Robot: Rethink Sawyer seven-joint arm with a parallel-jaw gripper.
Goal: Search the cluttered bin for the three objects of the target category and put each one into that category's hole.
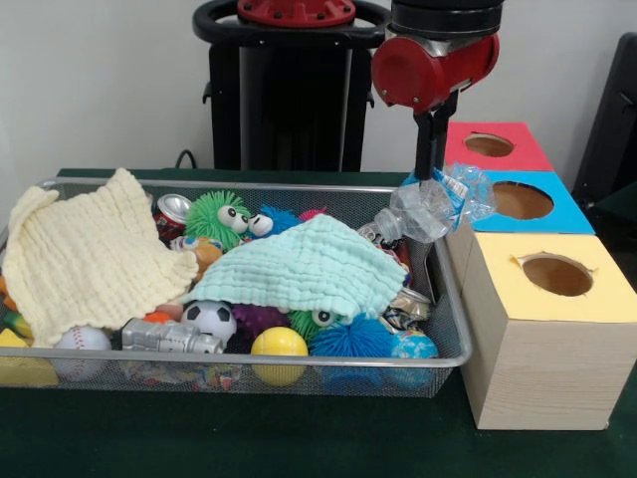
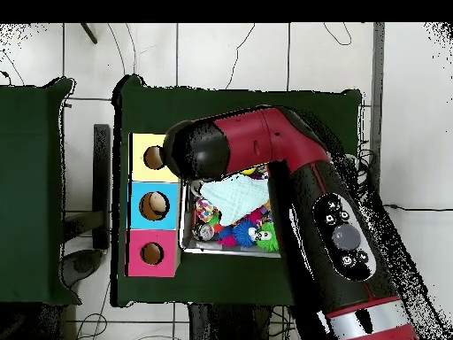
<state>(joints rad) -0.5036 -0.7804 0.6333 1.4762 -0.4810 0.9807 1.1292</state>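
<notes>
A crushed clear plastic bottle with a blue label hangs above the right end of the wire bin. My gripper is shut on its top, just left of the blue box. That box's round hole lies between the red box behind and the yellow box in front. In the overhead view the arm's head hides gripper and bottle beside the yellow box and the blue box. A red soda can and a crushed silver can lie in the bin.
A pale yellow cloth drapes over the bin's left end and a mint cloth covers its middle. Fuzzy toys, a soccer ball, a yellow ball and a blue spiky ball crowd around them.
</notes>
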